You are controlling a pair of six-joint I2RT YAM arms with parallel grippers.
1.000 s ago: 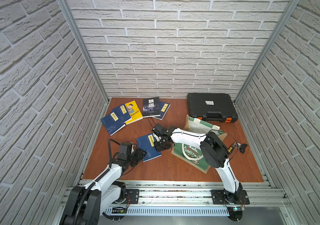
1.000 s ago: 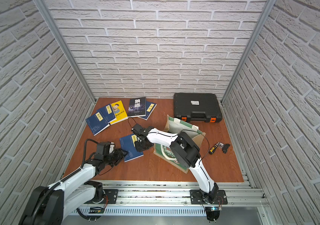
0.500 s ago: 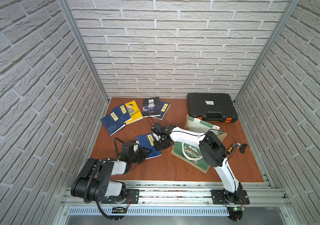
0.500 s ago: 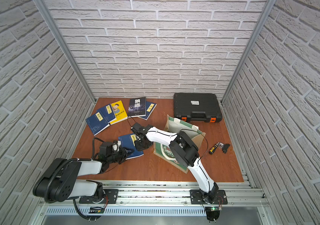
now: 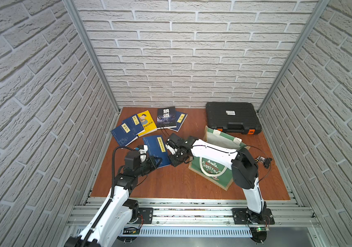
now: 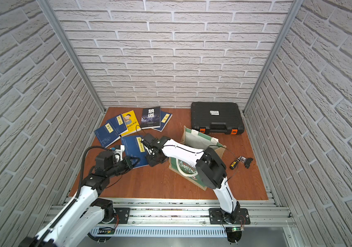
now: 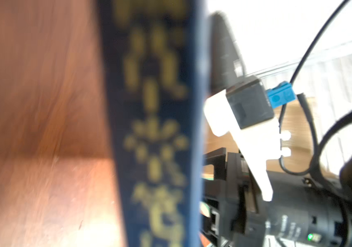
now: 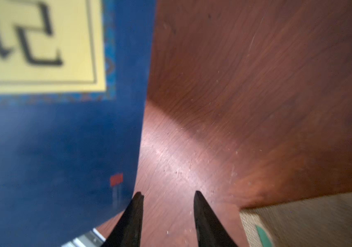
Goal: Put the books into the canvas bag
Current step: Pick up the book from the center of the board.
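In a top view, navy book (image 5: 154, 149) beside canvas bag (image 5: 214, 174), long axis toward the back wall (image 5: 181, 64), left gripper (image 5: 157, 160) at its corner. Left wrist — blurry; we think it's clamped. Right wrist — right gripper (image 8: 167, 194) tipped down, parted, empty.

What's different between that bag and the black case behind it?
The bag stands up, mouth open; the black case lies flat and shut. The bag is tan with a green lettered front and rope handles; the case is black with orange latches. Both rest on the wooden table.
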